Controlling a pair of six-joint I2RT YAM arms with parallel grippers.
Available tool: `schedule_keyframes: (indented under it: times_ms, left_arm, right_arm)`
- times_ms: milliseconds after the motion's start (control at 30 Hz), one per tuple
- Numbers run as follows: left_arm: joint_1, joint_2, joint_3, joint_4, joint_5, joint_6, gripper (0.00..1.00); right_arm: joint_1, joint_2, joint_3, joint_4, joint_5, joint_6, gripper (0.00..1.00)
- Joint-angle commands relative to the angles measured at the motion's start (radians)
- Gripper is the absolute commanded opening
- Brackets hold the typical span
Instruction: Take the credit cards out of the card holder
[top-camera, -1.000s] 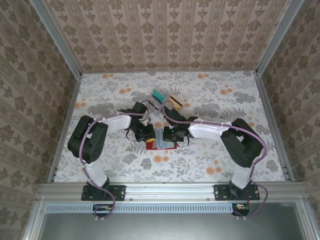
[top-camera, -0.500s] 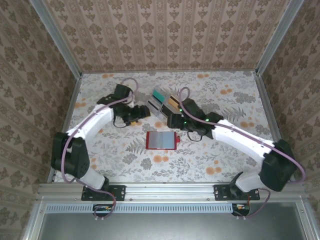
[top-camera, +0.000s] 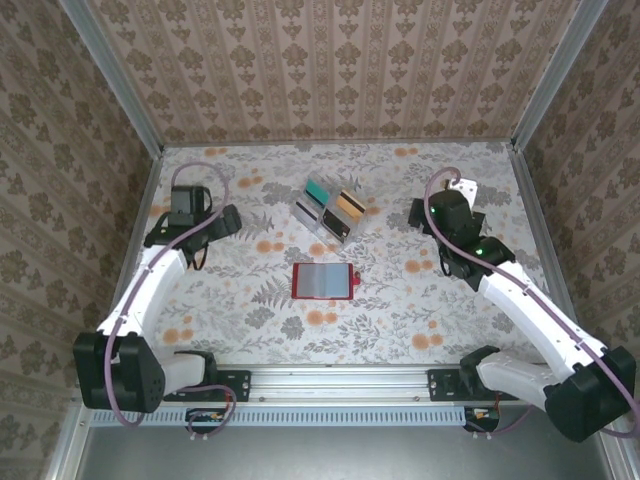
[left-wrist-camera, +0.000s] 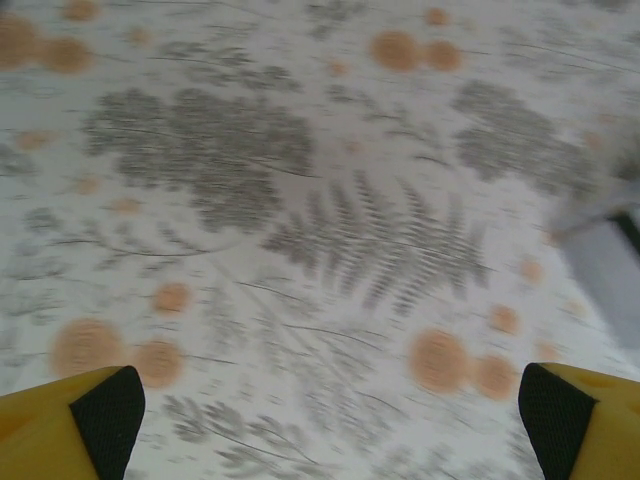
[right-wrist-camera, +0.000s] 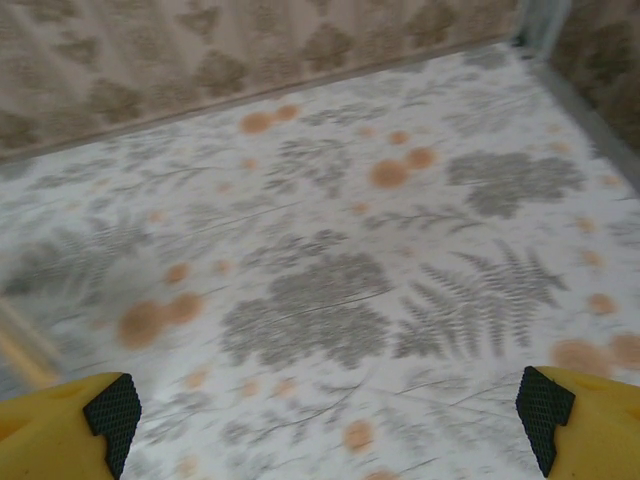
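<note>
The card holder (top-camera: 349, 283) lies flat just below the centre of the top view, open and empty, the credit cards seated in the clear rack (top-camera: 328, 208) above it. The arms sit far left and far right, well apart from it. In the wrist views the left gripper (left-wrist-camera: 330, 410) and right gripper (right-wrist-camera: 330, 415) show fingertips at the bottom corners, spread wide with nothing held. I judge the cards are already out of the holder and both arms are drawing back, avoiding the rack

White arms (top-camera: 150, 290), yellow end effectors (left-wrist-camera: 330, 415) (right-wrist-camera: 328, 418)
</note>
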Motion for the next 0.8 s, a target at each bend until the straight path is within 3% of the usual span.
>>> schedule_keyframes:
  times_ms: [0, 200, 433, 633, 767]
  left_arm:
    - [0.056, 0.004, -0.048, 0.145, -0.167, 0.037, 1.00]
    - [0.092, 0.041, -0.174, 0.421, -0.253, 0.171, 1.00]
    - [0.142, 0.102, -0.273, 0.674, -0.089, 0.332, 1.00]
    - [0.166, 0.122, -0.410, 0.976, 0.083, 0.370, 1.00]
    - [0.171, 0.156, -0.453, 1.062, 0.154, 0.389, 1.00]
  right_arm:
    - [-0.062, 0.017, -0.096, 0.180, 0.111, -0.131, 1.00]
    - [-0.166, 0.114, -0.243, 0.421, 0.095, -0.248, 1.00]
    - [-0.227, 0.175, -0.394, 0.724, -0.013, -0.329, 1.00]
    - [-0.250, 0.239, -0.489, 1.004, -0.124, -0.419, 1.00]
    - [-0.265, 0.258, -0.489, 1.037, -0.202, -0.440, 1.00]
